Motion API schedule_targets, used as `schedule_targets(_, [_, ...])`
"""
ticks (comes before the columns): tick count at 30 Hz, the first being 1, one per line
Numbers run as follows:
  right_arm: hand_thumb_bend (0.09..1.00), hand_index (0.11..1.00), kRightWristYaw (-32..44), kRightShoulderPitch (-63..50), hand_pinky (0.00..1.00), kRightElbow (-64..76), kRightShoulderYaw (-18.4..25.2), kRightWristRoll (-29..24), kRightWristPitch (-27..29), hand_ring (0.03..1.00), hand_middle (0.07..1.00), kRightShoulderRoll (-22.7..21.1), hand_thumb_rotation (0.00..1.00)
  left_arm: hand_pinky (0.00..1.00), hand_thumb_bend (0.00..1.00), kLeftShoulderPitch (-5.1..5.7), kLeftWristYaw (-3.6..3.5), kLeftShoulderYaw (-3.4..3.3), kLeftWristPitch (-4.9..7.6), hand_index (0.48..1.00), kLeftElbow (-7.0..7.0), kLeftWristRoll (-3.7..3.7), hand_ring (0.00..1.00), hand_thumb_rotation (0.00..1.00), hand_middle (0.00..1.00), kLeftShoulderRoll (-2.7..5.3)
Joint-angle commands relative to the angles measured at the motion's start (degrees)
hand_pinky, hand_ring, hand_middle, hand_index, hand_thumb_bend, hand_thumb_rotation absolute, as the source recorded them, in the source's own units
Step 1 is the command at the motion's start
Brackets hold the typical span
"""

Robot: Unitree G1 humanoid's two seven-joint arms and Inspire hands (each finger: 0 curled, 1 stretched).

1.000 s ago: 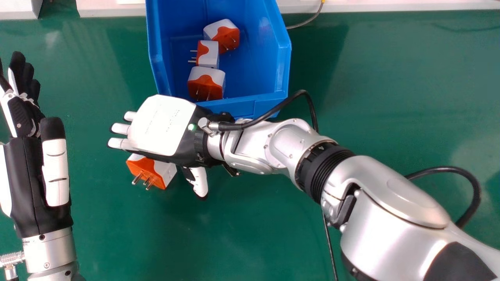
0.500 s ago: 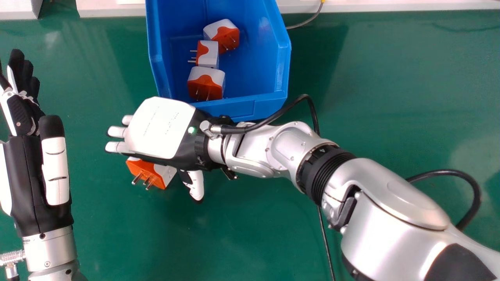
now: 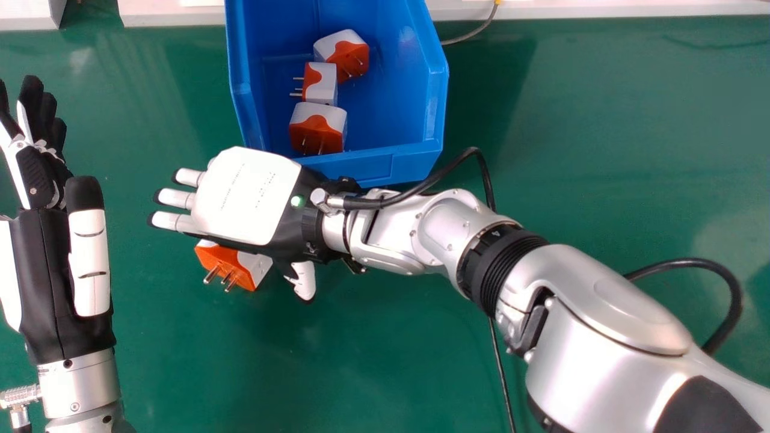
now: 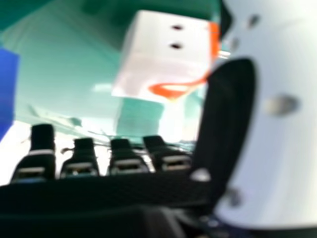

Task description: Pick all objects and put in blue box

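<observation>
The robot hand (image 3: pixel 246 195) overhangs a plug (image 3: pixel 225 261) (boxy, pronged).

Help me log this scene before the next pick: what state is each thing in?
Blue box: open-topped, part-filled
Far boxed plug: lying loose, prongs bare
Middle boxed plug: lying loose, prongs bare
Near boxed plug: lying loose, prongs bare
Table plug: outside box, unheld, prongs bare
Right hand: open, empty
Left hand: open, empty

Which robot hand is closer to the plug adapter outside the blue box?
Right: the right hand hovers partly over the plug adapter; the left hand is off to its left, clearly apart.
</observation>
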State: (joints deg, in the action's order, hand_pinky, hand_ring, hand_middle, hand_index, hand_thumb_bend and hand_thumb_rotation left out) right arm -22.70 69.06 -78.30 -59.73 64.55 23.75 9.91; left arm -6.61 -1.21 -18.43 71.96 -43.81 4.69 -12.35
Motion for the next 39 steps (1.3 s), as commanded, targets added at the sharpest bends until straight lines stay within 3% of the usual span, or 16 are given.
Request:
schedule_targets(1, [0.989,0.942,-2.77,-0.03,0.84,0.24,-0.62,0.53,-1.23,0.948,0.973,5.8,0.24,1.0,0.54,-0.54,-0.08,-0.12,1.28,0.969,0.26,0.37,1.0,0.97,1.0,-0.41])
schedule_targets(12, [0.974,0.852,-1.75,-0.21,0.75,0.0,-0.25,-0.24,0.99,0.865,0.883,6.24,0.22,1.0,0.54,-1.0,-0.15,-0.03,1.31,0.968,-0.23,0.6,1.0,0.96,1.0,-0.24])
schedule_targets(16, [0.977,0.828,-1.19,0.0,0.74,0.0,0.41,-0.84,1.6,0.851,0.867,6.8,0.2,1.0,0.53,-0.77,0.01,0.06,1.05,0.968,0.6,0.37,1.0,0.96,1.0,-0.03])
schedule_targets(21, [0.979,0.819,-2.17,-1.2,0.74,-0.16,-0.35,-0.11,0.06,0.846,0.86,7.53,0.19,1.0,0.55,-0.83,-0.86,0.94,1.03,0.967,1.42,2.53,1.0,0.95,1.0,0.5])
schedule_targets(24, [0.98,0.816,-2.54,-1.83,0.73,-0.22,-0.7,0.18,-0.55,0.838,0.856,7.51,0.19,1.0,0.56,-0.96,-1.28,1.24,0.95,0.966,1.45,3.3,1.0,0.93,1.0,0.66])
schedule_targets(28, [0.984,0.816,-1.74,-2.7,0.73,-0.34,-0.76,0.09,-1.0,0.828,0.851,7.87,0.2,1.0,0.58,-0.96,-1.45,1.41,0.6,0.964,1.69,3.2,1.0,0.91,1.0,0.93])
schedule_targets(35, [0.985,0.815,1.39,-3.67,0.73,-0.55,-1.18,-0.02,-0.86,0.823,0.841,8.51,0.2,1.0,0.6,-0.27,-1.12,1.14,-0.08,0.955,3.39,3.22,1.0,0.89,1.0,1.23])
schedule_targets(39, [0.979,0.811,5.52,-3.54,0.73,-0.73,-0.42,-1.03,-0.73,0.823,0.839,8.62,0.19,1.0,0.61,-0.46,-0.97,1.03,0.16,0.952,3.07,2.79,1.0,0.88,1.0,1.41])
